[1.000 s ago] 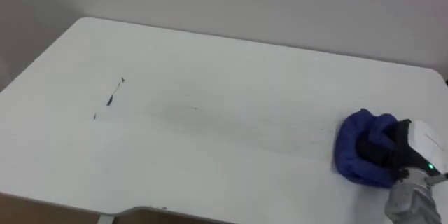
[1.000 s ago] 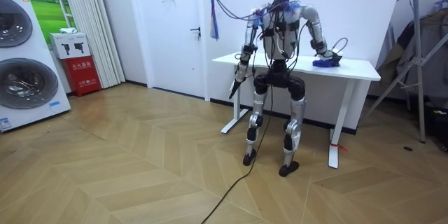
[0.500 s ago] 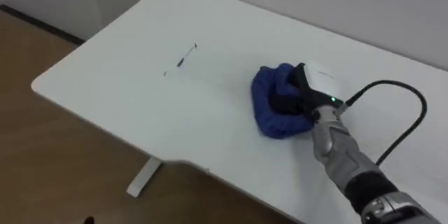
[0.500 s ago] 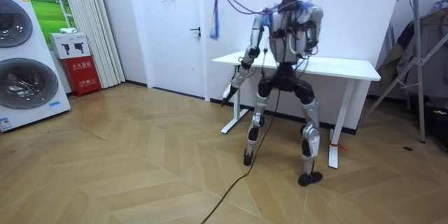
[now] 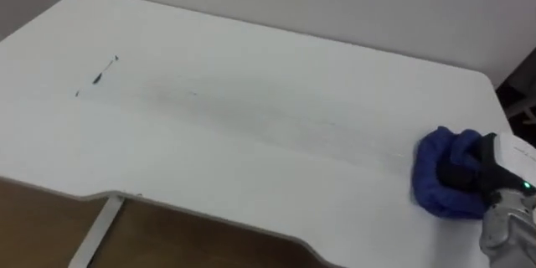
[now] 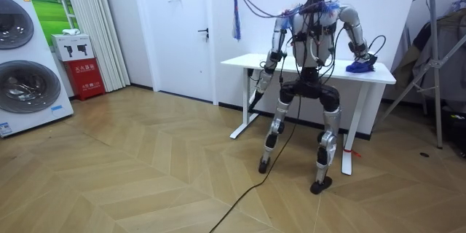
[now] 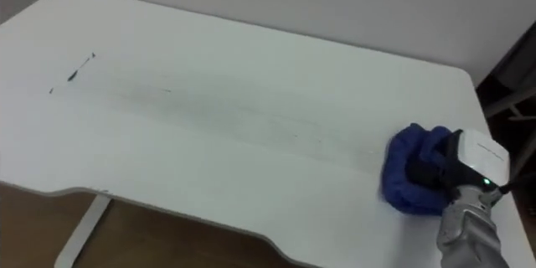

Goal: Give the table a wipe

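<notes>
The robot stands at the front edge of the table (image 5: pixel 251 146). Its left hand (image 6: pixel 255 90) hangs at its side below the tabletop, and those fingers are open. Nearest on the top, at the right end close to the front edge, the right hand (image 5: pixel 505 170) presses on a bunched blue cloth (image 5: pixel 437 186), with its dark fingers curled into the folds and clamped on it. Beyond, a faint grey streak (image 5: pixel 251 113) runs across the middle of the surface. Farther off, toward the far left corner, short dark marks (image 5: pixel 102 70) lie well apart from the cloth. The job looks partly done at best: the marks are not yet wiped, and the streak likely needs wiping too.
</notes>
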### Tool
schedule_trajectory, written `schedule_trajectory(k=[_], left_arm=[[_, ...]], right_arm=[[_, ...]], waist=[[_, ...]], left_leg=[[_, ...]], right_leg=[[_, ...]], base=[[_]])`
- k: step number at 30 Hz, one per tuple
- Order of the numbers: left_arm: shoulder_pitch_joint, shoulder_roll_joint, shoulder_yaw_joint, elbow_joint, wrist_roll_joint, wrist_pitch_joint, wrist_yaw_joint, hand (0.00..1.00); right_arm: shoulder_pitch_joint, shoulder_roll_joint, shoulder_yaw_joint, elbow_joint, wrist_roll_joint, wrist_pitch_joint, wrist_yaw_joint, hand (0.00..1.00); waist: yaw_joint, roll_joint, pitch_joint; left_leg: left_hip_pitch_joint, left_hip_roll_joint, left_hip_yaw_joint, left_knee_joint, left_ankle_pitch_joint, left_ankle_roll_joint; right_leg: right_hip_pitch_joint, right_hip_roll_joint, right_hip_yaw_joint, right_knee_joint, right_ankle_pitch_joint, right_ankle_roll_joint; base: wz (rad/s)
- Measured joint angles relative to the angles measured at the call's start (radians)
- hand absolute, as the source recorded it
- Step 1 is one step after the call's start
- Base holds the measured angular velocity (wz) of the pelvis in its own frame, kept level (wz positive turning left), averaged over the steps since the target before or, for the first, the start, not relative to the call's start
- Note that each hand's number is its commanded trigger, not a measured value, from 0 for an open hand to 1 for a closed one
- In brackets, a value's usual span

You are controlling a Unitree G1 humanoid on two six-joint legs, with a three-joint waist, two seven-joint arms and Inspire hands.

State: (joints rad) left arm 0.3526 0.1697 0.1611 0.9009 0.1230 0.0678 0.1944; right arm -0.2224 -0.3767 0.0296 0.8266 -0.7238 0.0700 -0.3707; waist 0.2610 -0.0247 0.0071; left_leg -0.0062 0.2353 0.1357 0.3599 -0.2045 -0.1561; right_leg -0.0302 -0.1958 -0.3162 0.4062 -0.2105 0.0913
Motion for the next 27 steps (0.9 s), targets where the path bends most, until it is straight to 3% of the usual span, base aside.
schedule_trajectory(k=[1,2,3,6,8,12,15,16,17,20,22,27], left_arm=[[0.014,-0.001,-0.001,-0.004,-0.012,0.01,-0.008,0.0],[0.02,-0.001,-0.001,-0.005,-0.031,0.017,-0.007,0.0],[0.02,0.001,-0.001,-0.006,-0.062,0.032,-0.005,0.0],[0.015,0.005,-0.01,-0.023,-0.071,0.052,0.01,0.0],[0.003,0.008,-0.01,-0.055,-0.07,0.064,0.019,0.0],[-0.052,0.009,-0.037,-0.088,-0.077,0.063,0.035,0.0],[-0.088,0.009,-0.07,-0.089,-0.093,0.053,0.04,0.0],[-0.097,0.009,-0.075,-0.082,-0.091,0.053,0.037,0.0],[-0.101,0.011,-0.081,-0.082,-0.091,0.053,0.036,0.0],[-0.108,0.018,-0.101,-0.081,-0.092,0.053,0.032,0.0],[-0.11,0.019,-0.108,-0.074,-0.091,0.054,0.029,0.0],[-0.082,0.022,-0.103,-0.053,-0.089,0.056,0.02,0.0]], right_arm=[[-0.022,0.01,0.015,-0.025,-0.02,0.019,0.014,1.0],[-0.033,0.015,0.028,-0.039,-0.031,0.022,0.014,1.0],[-0.035,0.026,0.039,-0.073,-0.051,0.027,0.01,1.0],[-0.033,0.054,0.047,-0.092,-0.075,0.035,-0.004,1.0],[-0.033,0.064,0.06,-0.094,-0.075,0.047,0.001,1.0],[-0.032,0.078,0.107,-0.138,-0.109,0.083,0.018,1.0],[-0.032,0.107,0.173,-0.221,-0.162,0.111,0.048,1.0],[-0.032,0.111,0.217,-0.267,-0.191,0.12,0.071,1.0],[-0.032,0.113,0.232,-0.292,-0.203,0.122,0.082,1.0],[-0.068,0.144,0.321,-0.328,-0.224,0.128,0.116,1.0],[-0.108,0.163,0.358,-0.328,-0.229,0.126,0.139,1.0],[-0.119,0.159,0.358,-0.322,-0.187,0.109,0.143,1.0]], waist=[[0.024,0.012,-0.0012],[0.032,0.014,-0.0018],[0.032,0.023,0.0041],[-0.014,0.009,-0.0004],[-0.017,0.002,-0.0033],[-0.019,-0.013,-0.0011],[0.006,-0.019,-0.0042],[0.026,-0.015,0.0],[0.031,-0.019,-0.0014],[0.062,-0.02,0.0024],[0.079,-0.021,0.0072],[0.099,-0.017,0.0139]], left_leg=[[0.013,-0.029,-0.008,-0.035,-0.002,0.008],[0.016,-0.039,-0.009,-0.05,-0.005,0.015],[0.013,-0.052,-0.017,-0.07,0.001,0.02],[0.012,-0.079,-0.043,-0.1,0.017,0.026],[0.018,-0.08,-0.047,-0.109,0.017,0.028],[0.036,-0.081,-0.042,-0.128,0.018,0.029],[0.058,-0.081,-0.025,-0.157,0.018,0.029],[0.066,-0.081,-0.019,-0.164,0.018,0.029],[0.066,-0.081,-0.018,-0.166,0.018,0.029],[0.069,-0.081,-0.022,-0.179,0.019,0.03],[0.065,-0.081,-0.044,-0.188,0.019,0.03],[0.065,-0.081,-0.099,-0.192,0.019,0.031]], right_leg=[[-0.022,0.009,0.035,-0.029,0.024,0.008],[-0.026,0.011,0.045,-0.043,0.038,0.007],[-0.025,0.014,0.05,-0.068,0.063,0.009],[-0.008,0.003,0.045,-0.1,0.088,0.007],[0.003,0.004,0.039,-0.115,0.091,0.009],[0.022,0.008,0.036,-0.144,0.1,0.012],[0.013,0.01,0.038,-0.147,0.104,0.01],[0.007,0.012,0.038,-0.147,0.106,0.009],[0.006,0.012,0.037,-0.147,0.106,0.008],[0.008,0.01,0.004,-0.15,0.106,0.009],[0.02,0.007,-0.045,-0.157,0.105,0.01],[0.073,0.007,-0.127,-0.186,0.104,0.012]], base=[[-1.02],[-0.87],[-0.31],[0.19],[0.15],[-0.04],[-0.27],[-0.33],[-0.18],[0.06],[0.26],[0.34]])
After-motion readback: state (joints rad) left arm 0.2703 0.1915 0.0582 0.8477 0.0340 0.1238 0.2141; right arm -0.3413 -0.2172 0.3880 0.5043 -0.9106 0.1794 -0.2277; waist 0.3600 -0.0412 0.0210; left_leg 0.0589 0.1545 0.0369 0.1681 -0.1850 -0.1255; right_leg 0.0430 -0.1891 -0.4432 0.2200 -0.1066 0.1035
